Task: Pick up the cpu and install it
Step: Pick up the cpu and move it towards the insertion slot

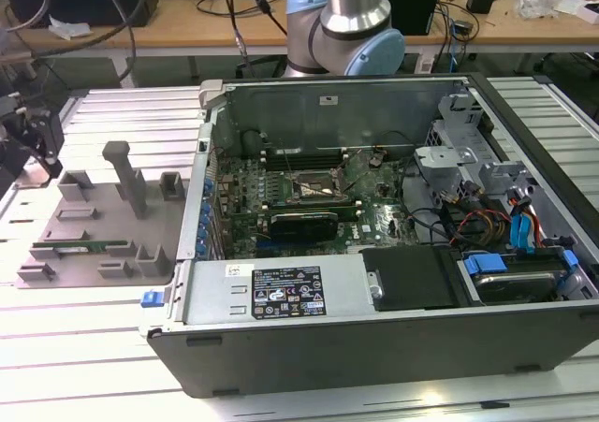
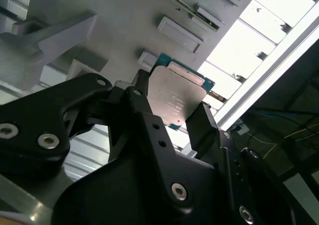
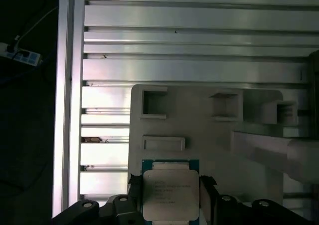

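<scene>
The gripper [image 2: 174,110] is clenching the cpu [image 2: 180,96] by two opposite edges, with a finger pressing on each side. It is holding the cpu over the grey tray [image 3: 209,135], which is lying on the slatted tabletop [image 3: 199,40]. Faint print is showing on the cpu's metal top, too dim to read. In the exterior view the open case [image 1: 374,338] is sitting at the tray's right, bearing a label [image 1: 285,294] whose print is too small to read.

In the first wrist view the edge cuts off the cpu [image 3: 171,195] and most of the hand [image 3: 170,187] around it; fingers [image 3: 207,187] cover the cpu's sides.
</scene>
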Motion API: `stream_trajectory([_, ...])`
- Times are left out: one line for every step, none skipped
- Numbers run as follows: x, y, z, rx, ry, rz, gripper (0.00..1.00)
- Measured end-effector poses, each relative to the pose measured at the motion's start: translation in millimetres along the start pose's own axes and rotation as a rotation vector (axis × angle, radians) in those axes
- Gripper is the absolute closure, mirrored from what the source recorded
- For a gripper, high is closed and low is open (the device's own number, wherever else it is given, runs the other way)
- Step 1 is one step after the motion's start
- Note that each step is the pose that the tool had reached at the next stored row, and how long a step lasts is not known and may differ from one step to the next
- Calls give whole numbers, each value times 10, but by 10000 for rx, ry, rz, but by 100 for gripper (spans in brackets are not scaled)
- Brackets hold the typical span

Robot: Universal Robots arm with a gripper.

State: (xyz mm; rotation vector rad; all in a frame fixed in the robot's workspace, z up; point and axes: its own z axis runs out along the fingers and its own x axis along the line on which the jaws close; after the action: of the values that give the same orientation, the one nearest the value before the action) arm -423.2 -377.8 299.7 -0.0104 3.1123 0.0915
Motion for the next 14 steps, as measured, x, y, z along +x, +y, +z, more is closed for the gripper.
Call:
stream_trajectory([-1,3,-46,0,0,0,45])
stream_trajectory([-2,6,-93,0,-1,0,45])
stream_trajectory([-3,8,-120,0,0,0,45])
stream_trajectory([-4,9,-150,0,-1,0,45])
stream_trajectory([-5,11,-183,0,0,0,45])
stream_trajectory([-6,14,-209,0,-1,0,45])
stream_trajectory([-7,16,-250,1,-1,0,45])
stream_trajectory([-8,19,-282,0,-2,0,45])
stream_trajectory([-9,20,-309,1,-1,0,45])
stream_trajectory([-9,21,-330,1,-1,0,45])
stream_trajectory([-10,23,-357,0,-2,0,45])
stream_trajectory([-11,24,-379,0,-2,0,45])
stream_trajectory([-11,26,-402,0,-2,0,45])
stream_trajectory([-12,27,-426,1,-1,0,45])
